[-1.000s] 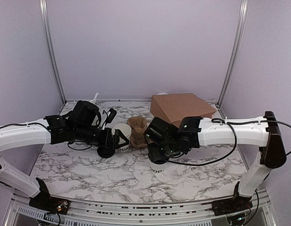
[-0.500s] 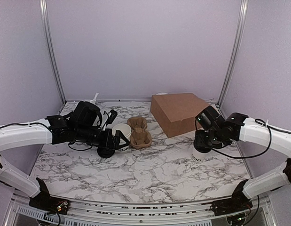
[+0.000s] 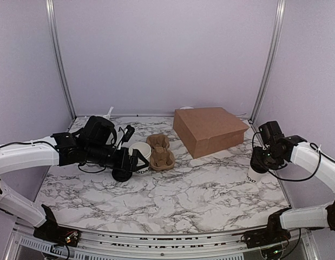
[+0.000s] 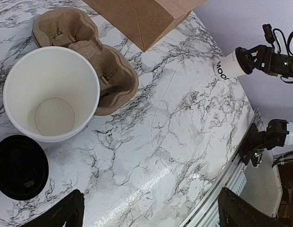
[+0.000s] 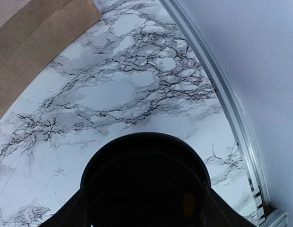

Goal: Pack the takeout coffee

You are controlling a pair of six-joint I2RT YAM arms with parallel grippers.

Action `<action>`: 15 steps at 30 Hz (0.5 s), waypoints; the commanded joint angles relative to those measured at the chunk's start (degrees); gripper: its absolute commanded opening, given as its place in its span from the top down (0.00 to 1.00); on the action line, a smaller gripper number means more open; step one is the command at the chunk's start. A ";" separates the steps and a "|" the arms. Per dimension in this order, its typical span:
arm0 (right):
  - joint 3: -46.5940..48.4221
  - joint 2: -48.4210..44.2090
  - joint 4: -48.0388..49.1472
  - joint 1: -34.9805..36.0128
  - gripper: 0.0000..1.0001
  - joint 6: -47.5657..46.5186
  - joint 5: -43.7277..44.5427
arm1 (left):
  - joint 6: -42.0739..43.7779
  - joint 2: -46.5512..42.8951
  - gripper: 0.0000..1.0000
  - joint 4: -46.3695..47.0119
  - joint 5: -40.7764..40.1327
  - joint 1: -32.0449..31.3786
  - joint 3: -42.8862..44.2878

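The takeout coffee (image 3: 254, 174), a small white cup with dark lettering and a black lid, is at the table's far right, tilted in my right gripper (image 3: 261, 163). The right gripper is shut on its lid. In the right wrist view the black lid (image 5: 146, 184) fills the gap between the fingers (image 5: 73, 213). The left wrist view shows the cup (image 4: 227, 69) far off. The brown pulp carrier (image 3: 161, 152) sits mid-table with its sockets empty. My left gripper (image 3: 136, 161) is open and empty, hovering beside the carrier (image 4: 89, 56).
An open lidless white cup (image 4: 51, 97) stands against the carrier, with a loose black lid (image 4: 18, 166) beside it. A brown paper box (image 3: 210, 130) lies at the back right. The table's right rail (image 5: 217, 94) runs close to the held cup.
My right arm has carried the lidded cup from the table's middle, near the carrier, out to the far right side. The left arm has not moved.
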 commanded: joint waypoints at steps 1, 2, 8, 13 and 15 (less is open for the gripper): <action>0.30 -0.62 2.23 -0.56 0.36 -2.00 -1.25 | 0.27 -1.70 0.01 0.24 -0.14 0.42 -0.32; 0.32 -0.59 2.12 -0.56 0.33 -1.98 -1.25 | 0.36 -1.68 0.01 0.25 -0.13 0.42 -0.32; 0.58 -0.90 0.98 -0.57 0.22 -1.52 -0.67 | 0.54 -1.52 0.01 0.17 -0.06 0.49 -0.36; 1.52 -1.23 -0.67 -0.58 0.10 -1.15 0.26 | 0.44 -1.61 0.01 0.49 0.10 0.50 -0.66; 1.92 -1.25 -1.14 -0.56 0.07 -1.17 0.63 | 0.43 -1.67 0.01 0.60 0.27 0.57 -0.82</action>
